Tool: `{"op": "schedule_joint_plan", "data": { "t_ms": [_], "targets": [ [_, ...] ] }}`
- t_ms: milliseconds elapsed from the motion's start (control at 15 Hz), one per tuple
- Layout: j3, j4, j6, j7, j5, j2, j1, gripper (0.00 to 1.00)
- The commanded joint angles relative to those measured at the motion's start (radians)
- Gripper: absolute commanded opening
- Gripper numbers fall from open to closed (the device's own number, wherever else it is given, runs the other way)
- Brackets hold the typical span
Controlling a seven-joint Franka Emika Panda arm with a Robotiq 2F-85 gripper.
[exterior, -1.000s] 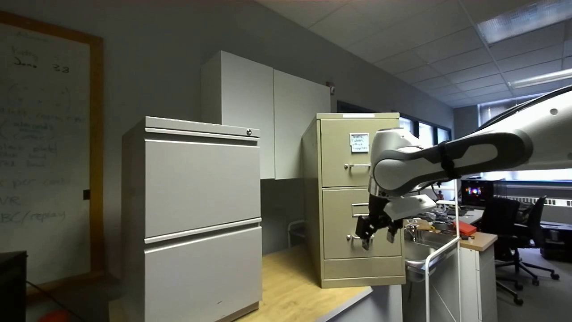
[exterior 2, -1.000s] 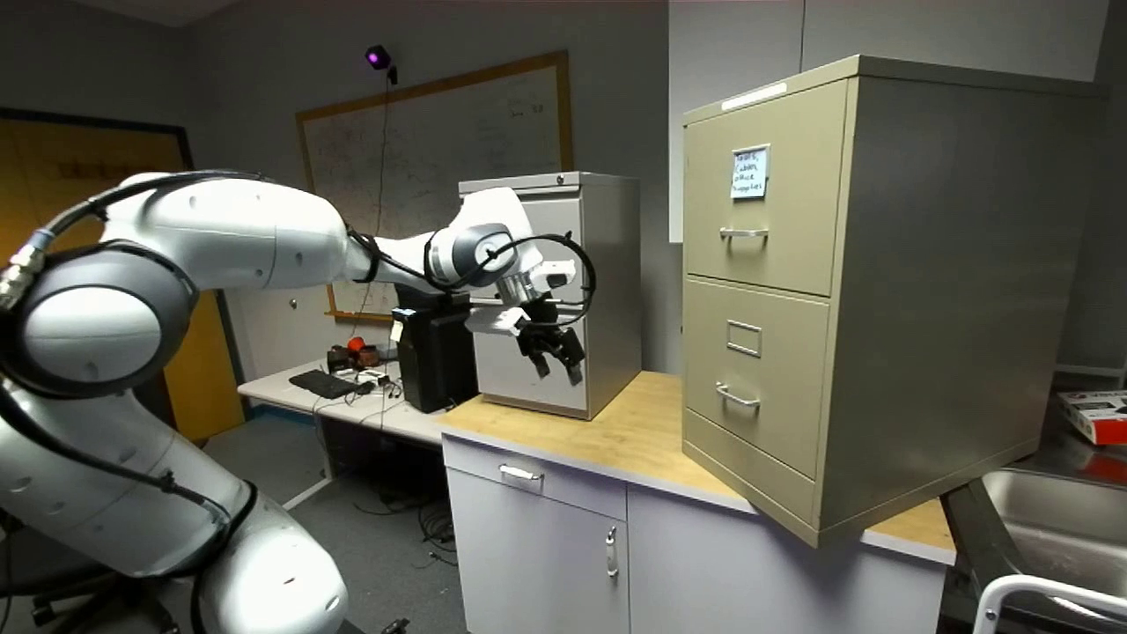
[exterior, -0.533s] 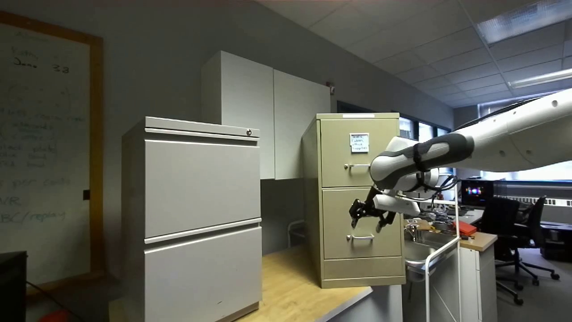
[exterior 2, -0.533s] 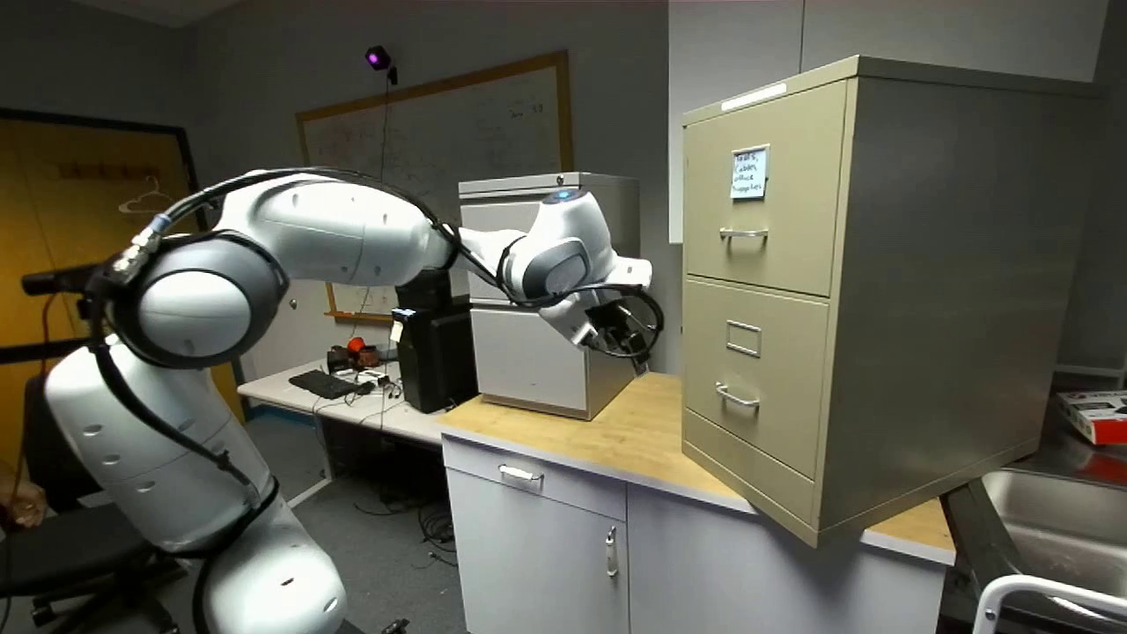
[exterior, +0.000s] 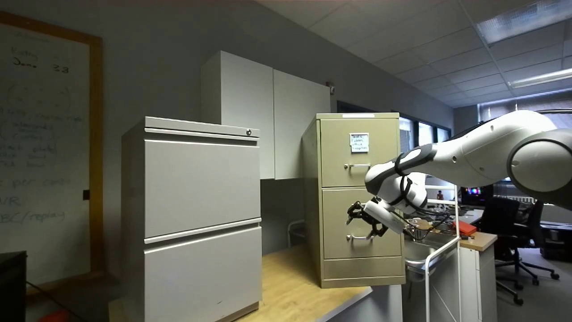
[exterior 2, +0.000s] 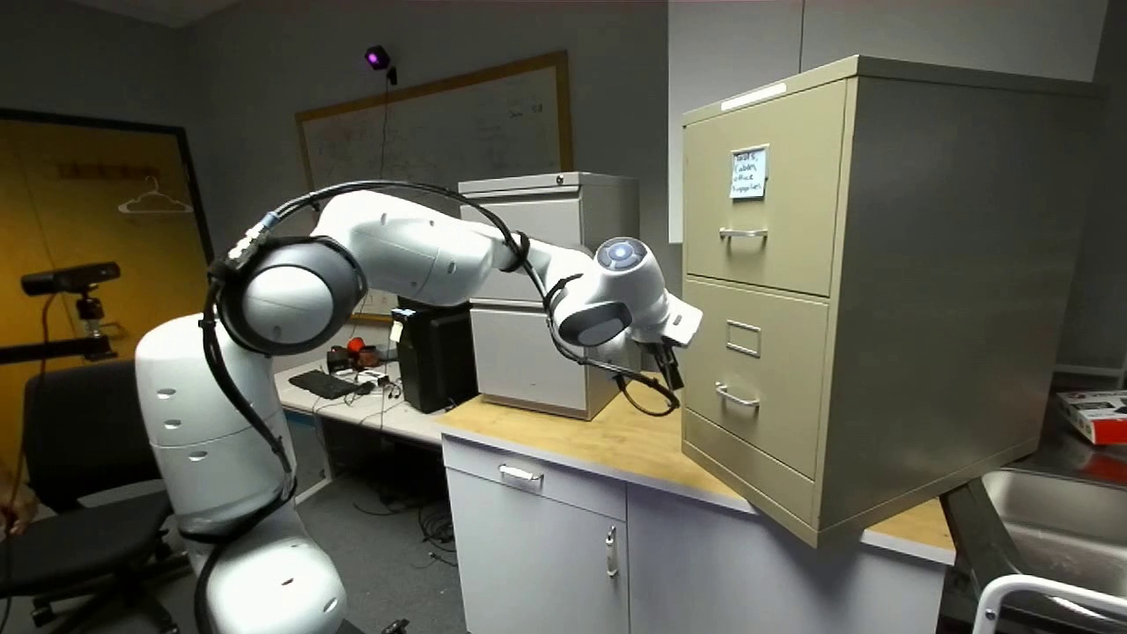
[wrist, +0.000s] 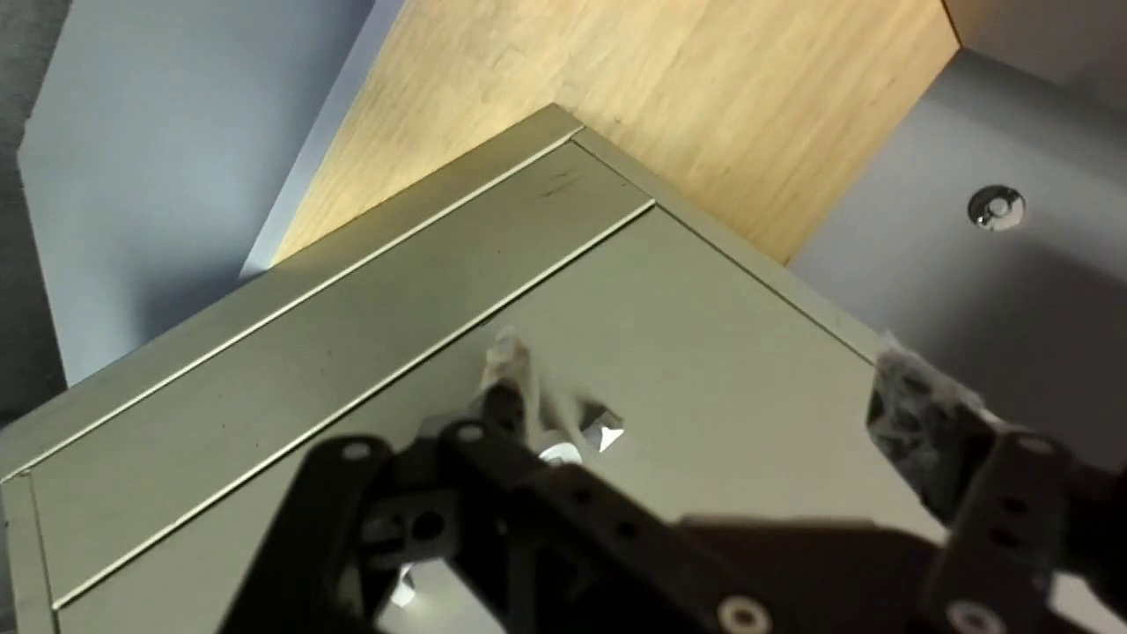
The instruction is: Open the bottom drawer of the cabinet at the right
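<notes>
Bright windows [exterior: 425, 133] are glowing below a tiled ceiling [exterior: 402, 49] and its strip lamp [exterior: 540, 79].
White cupboards [exterior: 263, 114] and a wood-framed whiteboard [exterior: 44, 112] are hanging on grey wall [exterior: 156, 53]; in an exterior view a black chair [exterior 2: 92, 431] is standing before a yellow-brown door [exterior 2: 79, 207], and dim grey floor [exterior 2: 379, 563] is showing beneath a pale desk [exterior 2: 342, 409].

Lower than the parted jaws lies a light wood-topped counter [exterior 2: 625, 442] with pale lilac-grey fronts. On it, ahead of the jaws and near them, stands a beige-tan metal two-drawer filing cabinet [exterior 2: 880, 295], one front corner jutting past the counter's edge. Well apart from the jaws, left of them in both exterior views, a boxy pale grey two-panel cabinet [exterior: 196, 201] stands upright on the same wood.
</notes>
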Motion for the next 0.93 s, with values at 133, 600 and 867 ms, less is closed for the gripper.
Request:
{"op": "schedule_joint_plan", "data": {
  "t_ms": [133,600,867],
  "targets": [
    [-0.013,0.028,0.088,-0.126,0.287,0.063,-0.014,1.0],
    [-0.032,0.079,0.098,-0.245,0.503,0.145,-0.054,1.0],
    [-0.037,0.159,0.082,-0.295,0.596,0.223,-0.089,1.0]
  ]
}}
